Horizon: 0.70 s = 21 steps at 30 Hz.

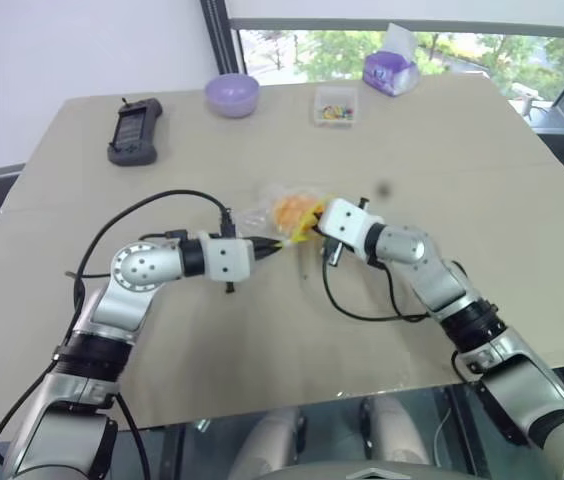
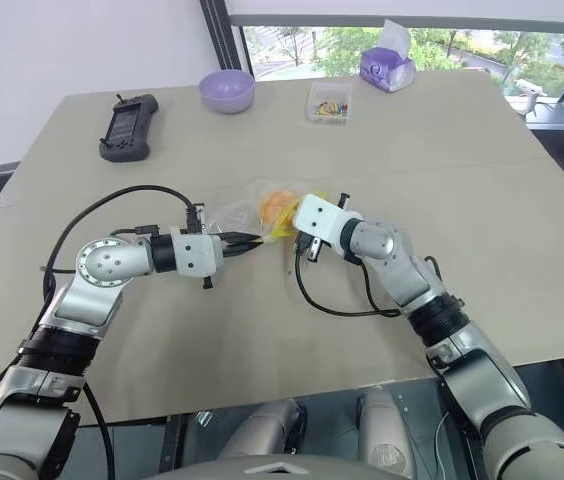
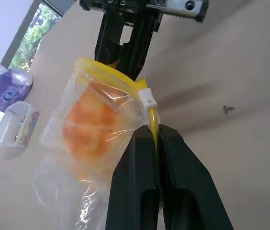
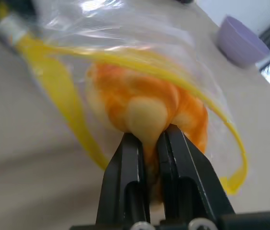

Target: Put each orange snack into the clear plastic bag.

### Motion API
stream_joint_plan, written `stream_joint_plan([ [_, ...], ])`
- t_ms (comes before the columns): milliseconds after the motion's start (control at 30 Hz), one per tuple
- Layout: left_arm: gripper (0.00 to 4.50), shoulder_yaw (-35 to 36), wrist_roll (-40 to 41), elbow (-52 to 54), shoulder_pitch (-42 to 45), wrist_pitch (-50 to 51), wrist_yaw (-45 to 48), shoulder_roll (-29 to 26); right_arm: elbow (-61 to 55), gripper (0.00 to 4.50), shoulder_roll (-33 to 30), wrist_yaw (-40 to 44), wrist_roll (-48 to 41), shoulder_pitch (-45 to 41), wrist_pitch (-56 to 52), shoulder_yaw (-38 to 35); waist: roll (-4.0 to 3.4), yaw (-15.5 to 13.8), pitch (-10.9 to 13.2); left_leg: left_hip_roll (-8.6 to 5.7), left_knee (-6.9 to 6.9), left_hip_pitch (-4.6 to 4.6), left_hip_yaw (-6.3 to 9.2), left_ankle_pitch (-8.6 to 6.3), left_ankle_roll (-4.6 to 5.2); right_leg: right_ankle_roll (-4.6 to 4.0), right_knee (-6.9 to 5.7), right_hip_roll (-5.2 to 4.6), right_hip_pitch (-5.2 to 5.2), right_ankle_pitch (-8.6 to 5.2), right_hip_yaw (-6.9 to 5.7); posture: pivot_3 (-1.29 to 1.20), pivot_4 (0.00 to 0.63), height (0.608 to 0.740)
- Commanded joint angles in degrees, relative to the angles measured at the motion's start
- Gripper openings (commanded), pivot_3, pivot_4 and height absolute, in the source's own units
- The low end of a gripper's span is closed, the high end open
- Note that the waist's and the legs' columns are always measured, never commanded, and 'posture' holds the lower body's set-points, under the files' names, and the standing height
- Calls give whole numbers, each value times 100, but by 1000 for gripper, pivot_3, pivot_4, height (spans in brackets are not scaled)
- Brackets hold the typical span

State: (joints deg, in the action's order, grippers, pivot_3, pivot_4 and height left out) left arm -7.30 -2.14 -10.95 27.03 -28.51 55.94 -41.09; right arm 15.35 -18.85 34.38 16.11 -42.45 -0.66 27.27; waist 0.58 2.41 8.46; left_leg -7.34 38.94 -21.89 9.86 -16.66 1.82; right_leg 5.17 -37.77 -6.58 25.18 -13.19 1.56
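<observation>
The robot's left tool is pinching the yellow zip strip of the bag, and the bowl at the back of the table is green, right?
Not quite: the bowl is purple, not green, as the left eye view shows. The rest holds: the left tool is pinching the yellow zip strip of the clear plastic bag.

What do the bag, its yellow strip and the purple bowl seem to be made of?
Clear plastic bag: thin glossy see-through film, judging by its crinkles and highlights. Yellow zip strip: looks like bendable, smooth plastic, as it curves in loops. Purple bowl: smooth and matte-looking, with an even colour; probably plastic, though glazed ceramic cannot be ruled out.
</observation>
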Motion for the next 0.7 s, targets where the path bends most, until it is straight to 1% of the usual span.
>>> stream_joint_plan([
  [33, 0, 117, 30, -51, 190, -271, -136, -55, 211, 45, 261, 7, -282, -190, 126, -305, 0, -1, 0, 0, 1, 1, 1, 0, 0, 0, -1, 0, -1, 0, 0, 0, 150, 740],
  [67, 0, 114, 44, -63, 177, -295, -157, -43, 160, 45, 430, 66, -543, -198, 19, -463, 1, 7, -1, 0, 1, 1, 1, 0, 0, 0, -2, 0, 0, 0, 0, 0, 150, 740],
  [133, 0, 120, 86, -39, 121, -272, -202, -25, 42, 45, 635, 146, -769, -216, -173, -628, 0, 60, 0, 3, -1, -1, 1, 0, 0, 0, -2, 2, 3, 0, 4, 0, 150, 740],
  [233, 0, 190, 221, 52, 21, -94, -288, 21, -8, 45, 666, 461, -767, -189, -173, -503, 0, 76, 0, 3, -3, -6, 1, 0, 0, 0, -1, 2, 8, 0, 4, 0, 150, 740],
  [300, 0, 245, 375, 131, -18, 130, -329, 64, 74, 870, 708, 388, -709, -134, -61, -508, 0, 81, 0, 2, -2, -5, 1, 0, 0, 0, -1, 1, 7, 0, 3, 0, 150, 740],
  [367, 0, 347, 634, 232, -43, 587, -386, 135, -15, 1372, 731, 192, -682, -50, -19, -619, 0, 71, 0, 2, -1, -5, 3, 0, 0, 0, -4, 2, 7, 0, 1, 0, 150, 740],
  [400, 0, 412, 809, 279, -50, 892, -404, 180, -136, 1818, 747, 133, -781, 1, -102, -755, 0, 66, 0, 2, 0, -4, 4, 0, 0, 0, -7, 2, 7, 0, 1, 0, 150, 740],
  [433, 0, 488, 1011, 337, -50, 1235, -413, 220, -322, 2095, 684, 178, -883, 66, -196, -866, 0, 65, 0, 2, 1, -4, 5, 0, 0, 0, -8, 3, 7, 0, 0, 0, 150, 740],
  [600, 0, 741, 1608, 600, 24, 2308, -390, 301, -1182, 2095, 159, 490, -1137, 432, -467, -1193, 0, 49, 0, 1, 6, -7, 4, 0, 0, 0, -7, 2, 7, 0, 1, 0, 150, 740],
  [700, 0, 857, 1882, 687, 113, 2793, -347, 347, -1505, 2095, 48, 387, -1370, 566, -783, -1523, 0, 39, 0, 2, 7, -4, 3, 0, 0, 0, -11, 3, 7, 0, 1, 0, 150, 740],
])
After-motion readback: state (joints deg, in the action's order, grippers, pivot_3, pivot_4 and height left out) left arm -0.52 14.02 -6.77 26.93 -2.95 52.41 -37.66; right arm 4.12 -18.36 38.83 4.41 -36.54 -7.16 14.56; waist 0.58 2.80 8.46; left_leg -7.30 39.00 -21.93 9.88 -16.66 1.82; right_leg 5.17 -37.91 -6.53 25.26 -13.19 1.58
